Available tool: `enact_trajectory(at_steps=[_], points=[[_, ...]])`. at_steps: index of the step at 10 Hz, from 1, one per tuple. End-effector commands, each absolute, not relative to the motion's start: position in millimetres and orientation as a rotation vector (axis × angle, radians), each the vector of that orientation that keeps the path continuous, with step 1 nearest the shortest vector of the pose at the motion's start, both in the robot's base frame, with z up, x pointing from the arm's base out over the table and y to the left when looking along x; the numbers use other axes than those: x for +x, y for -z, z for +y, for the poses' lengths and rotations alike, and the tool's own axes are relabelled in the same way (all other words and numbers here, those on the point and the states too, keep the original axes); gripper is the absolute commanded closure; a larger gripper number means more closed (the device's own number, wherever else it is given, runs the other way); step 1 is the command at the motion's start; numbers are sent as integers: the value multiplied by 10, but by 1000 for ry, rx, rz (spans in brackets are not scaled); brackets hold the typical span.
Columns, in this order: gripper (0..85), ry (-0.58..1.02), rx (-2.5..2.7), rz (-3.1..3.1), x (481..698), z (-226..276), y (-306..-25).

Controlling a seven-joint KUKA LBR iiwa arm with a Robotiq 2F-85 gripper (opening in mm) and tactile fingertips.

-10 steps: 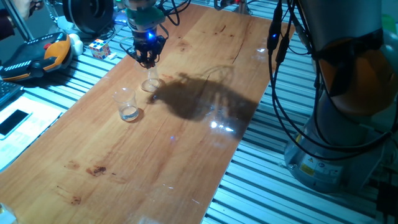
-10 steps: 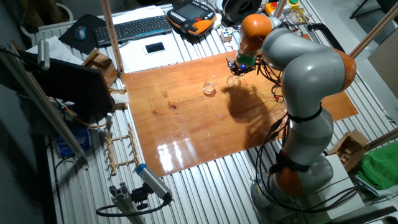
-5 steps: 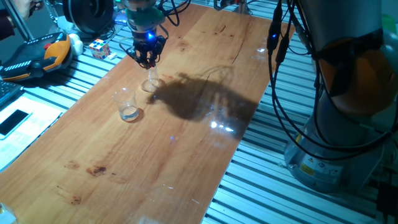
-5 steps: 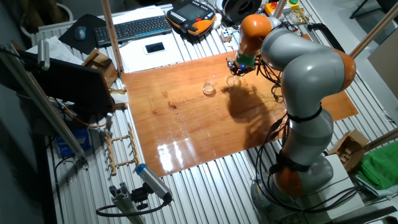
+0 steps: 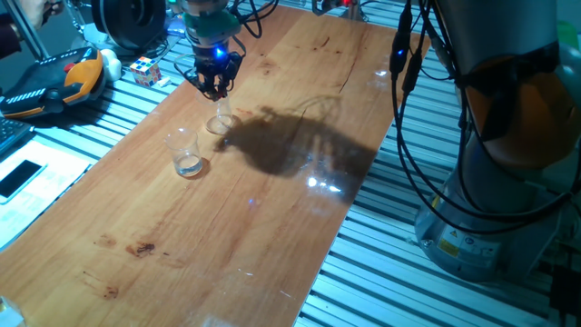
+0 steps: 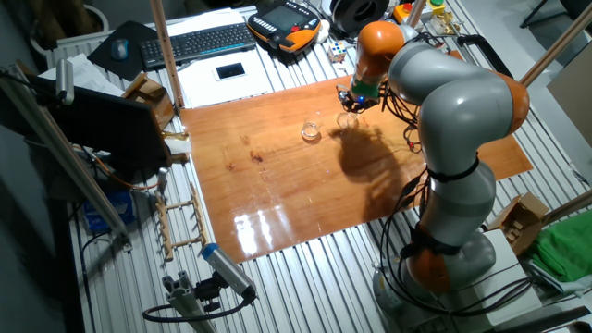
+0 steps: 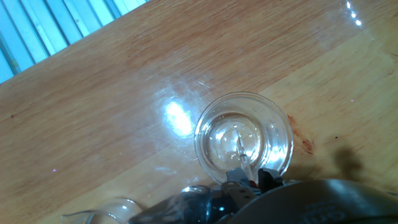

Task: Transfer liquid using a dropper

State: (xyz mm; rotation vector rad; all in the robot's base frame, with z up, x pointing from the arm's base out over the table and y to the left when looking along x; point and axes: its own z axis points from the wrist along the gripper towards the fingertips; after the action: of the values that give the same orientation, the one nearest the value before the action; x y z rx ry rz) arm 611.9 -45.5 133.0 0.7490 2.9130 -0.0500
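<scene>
Glassware and dropper alike are judged light, rigid and easily broken or tipped. The dropper (image 7: 241, 151) is seen in the hand view as a thin clear tube pointing down over the flat round dish (image 7: 244, 138), its upper end lost between the fingertips, where a small spot of red shows; its tip lies over the middle of the dish, though whether it touches the liquid (image 7: 231, 142), a pale glint in the dish, cannot be told. Such a tube is likely slippery and would slide if pinched on the glass; the soft bulb is judged the proper place to hold it, a light squeeze being enough, since a hard one would expel the contents. The gripper (image 5: 216, 89) appears pressed together around the dropper's top, with the fingers close. The arm is reached across the worktop (image 5: 272, 209) with the hand pointing straight down, directly above the dish (image 5: 219, 123), which in the fixed views stands just beside the small clear glass cup (image 5: 185, 152), the two apart. In the other fixed view the gripper (image 6: 352, 100) hangs over the same dish (image 6: 347, 120), the cup (image 6: 312, 130) a little further off.
</scene>
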Motion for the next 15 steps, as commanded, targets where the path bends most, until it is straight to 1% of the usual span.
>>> enact_trajectory(at_steps=[1, 4, 8, 15], points=[[617, 50, 749, 2914, 6120, -457, -1330], [617, 50, 749, 2914, 6122, -458, -1327], [573, 55, 739, 2920, 6115, -449, -1376], [567, 65, 746, 2915, 6056, -374, -1402]])
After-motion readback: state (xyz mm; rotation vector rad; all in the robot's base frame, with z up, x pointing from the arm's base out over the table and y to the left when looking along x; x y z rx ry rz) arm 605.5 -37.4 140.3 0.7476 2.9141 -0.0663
